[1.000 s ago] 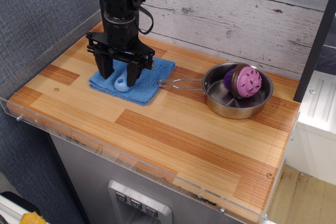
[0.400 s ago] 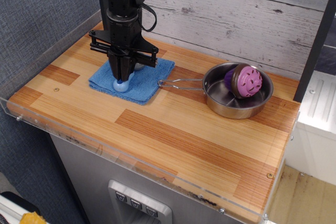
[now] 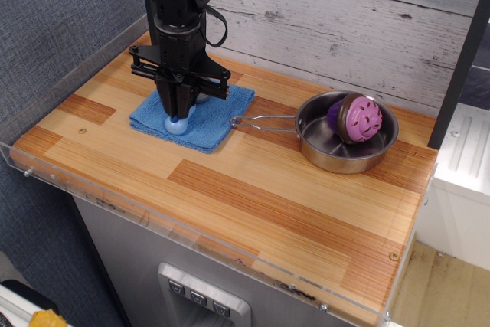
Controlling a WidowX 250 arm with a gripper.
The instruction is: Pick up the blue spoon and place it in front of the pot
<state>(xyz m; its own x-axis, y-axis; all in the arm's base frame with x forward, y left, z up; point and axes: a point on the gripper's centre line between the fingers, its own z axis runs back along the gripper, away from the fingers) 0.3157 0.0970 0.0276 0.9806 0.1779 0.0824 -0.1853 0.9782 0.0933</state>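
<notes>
The blue spoon (image 3: pixel 177 125) lies on a blue folded cloth (image 3: pixel 195 116) at the back left of the wooden counter; only its light blue end shows below the fingers. My black gripper (image 3: pixel 177 113) stands straight down over it, its fingers shut on the blue spoon, still resting on the cloth. The pot (image 3: pixel 346 142) is a shallow shiny steel pan at the right, its long wire handle (image 3: pixel 262 121) pointing left toward the cloth. A pink and purple toy cupcake (image 3: pixel 355 119) sits inside the pot.
A grey plank wall runs behind the counter. A clear plastic rim (image 3: pixel 153 220) edges the front and left sides. Bare wooden surface (image 3: pixel 268 197) lies in front of the pot. A white unit (image 3: pixel 463 158) stands to the right.
One second ago the fingers stood wide open either side of the spoon. They have closed together on it. The arm has barely moved since.
</notes>
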